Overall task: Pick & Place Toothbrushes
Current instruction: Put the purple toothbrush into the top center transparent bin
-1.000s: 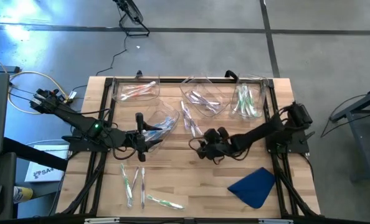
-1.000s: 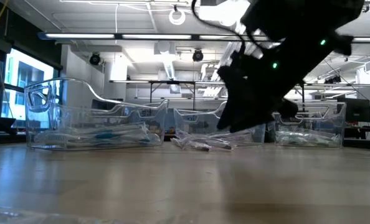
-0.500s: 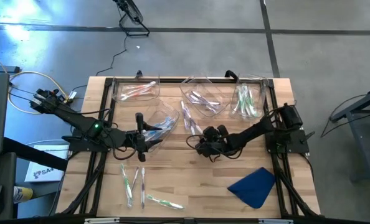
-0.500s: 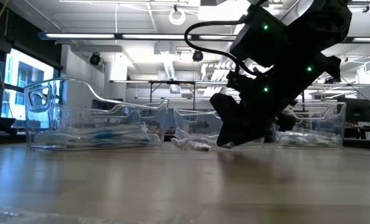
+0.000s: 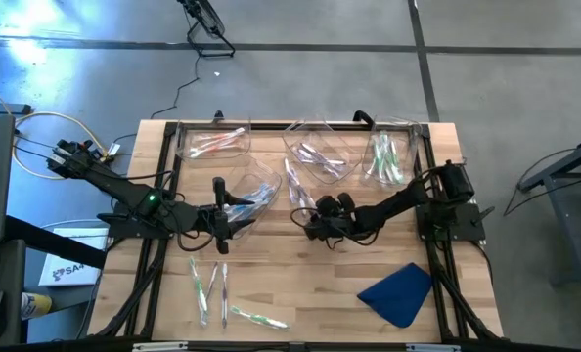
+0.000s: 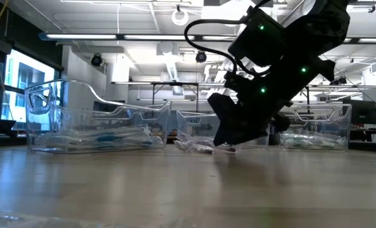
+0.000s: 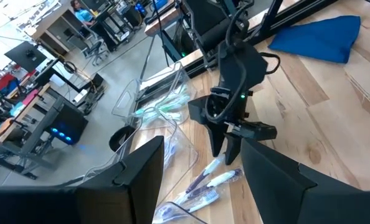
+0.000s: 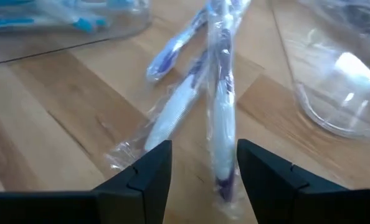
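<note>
Now right hand (image 8: 203, 171) open, straddling wrapped toothbrush (image 8: 219, 118), empty

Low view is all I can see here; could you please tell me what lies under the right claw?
Observer: A wrapped purple toothbrush lies on the table between the open fingers of the right claw. It is not gripped.
Operator: Thank you. Is anything else close to it?
Observer: Yes, a second wrapped toothbrush lies right beside it, outside the fingers.
Operator: And where is the other arm?
Observer: The left claw waits open by the bin that holds blue toothbrushes, on the table's left half.
</note>
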You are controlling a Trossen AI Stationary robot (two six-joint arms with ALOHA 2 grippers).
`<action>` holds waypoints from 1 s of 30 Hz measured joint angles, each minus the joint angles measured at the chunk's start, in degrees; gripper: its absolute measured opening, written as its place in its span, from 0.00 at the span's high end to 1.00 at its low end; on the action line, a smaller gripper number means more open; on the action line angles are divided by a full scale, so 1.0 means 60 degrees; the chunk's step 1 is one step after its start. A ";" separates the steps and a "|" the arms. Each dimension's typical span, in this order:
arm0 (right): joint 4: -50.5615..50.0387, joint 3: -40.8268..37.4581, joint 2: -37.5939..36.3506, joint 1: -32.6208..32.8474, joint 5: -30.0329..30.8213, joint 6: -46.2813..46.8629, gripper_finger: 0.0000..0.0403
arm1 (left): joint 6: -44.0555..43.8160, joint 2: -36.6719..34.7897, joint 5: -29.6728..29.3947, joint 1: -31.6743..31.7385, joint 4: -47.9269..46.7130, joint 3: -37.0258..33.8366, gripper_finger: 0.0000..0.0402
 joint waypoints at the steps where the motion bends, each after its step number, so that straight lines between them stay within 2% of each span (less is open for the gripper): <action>1: 0.0085 0.0000 0.0000 -0.0060 -0.0153 -0.0117 0.56 | 0.0000 -0.0001 -0.0003 0.0000 0.0000 0.0000 0.49; 9: 0.0069 0.0000 0.0000 -0.0368 -0.0502 -0.0229 0.57 | 0.0000 0.0000 0.0000 0.0000 0.0000 0.0000 0.49; 15: -0.0116 0.0002 -0.0010 -0.0563 -0.1255 -0.0078 0.63 | -0.0001 0.0001 0.0000 0.0000 0.0000 0.0000 0.49; 21: -0.0185 0.0004 -0.0018 -0.0602 -0.1296 -0.0055 0.70 | -0.0011 0.0001 0.0000 0.0000 0.0000 0.0000 0.49; 30: -0.0464 0.0022 -0.0018 -0.0602 -0.1343 -0.0055 0.71 | -0.0073 0.0001 0.0000 0.0000 0.0004 0.0000 0.49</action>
